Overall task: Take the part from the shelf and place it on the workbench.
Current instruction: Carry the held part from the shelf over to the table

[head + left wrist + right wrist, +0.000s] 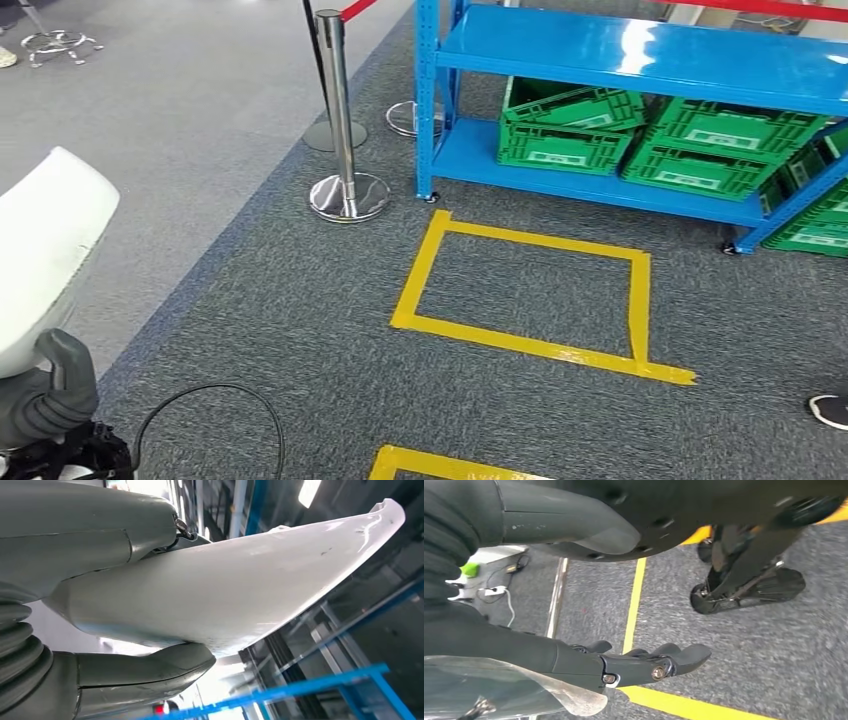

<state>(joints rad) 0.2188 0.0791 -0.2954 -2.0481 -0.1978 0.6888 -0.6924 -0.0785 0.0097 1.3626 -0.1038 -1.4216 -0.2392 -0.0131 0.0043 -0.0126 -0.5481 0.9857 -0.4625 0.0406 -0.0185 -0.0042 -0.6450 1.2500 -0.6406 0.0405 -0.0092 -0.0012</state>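
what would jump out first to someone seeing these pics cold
Probably the bright blue shelf at the top of the head view, with green crates stacked askew on its lower level. Next, the yellow tape square on the grey carpet before it. At lower left, the left hand holds a curved white part.
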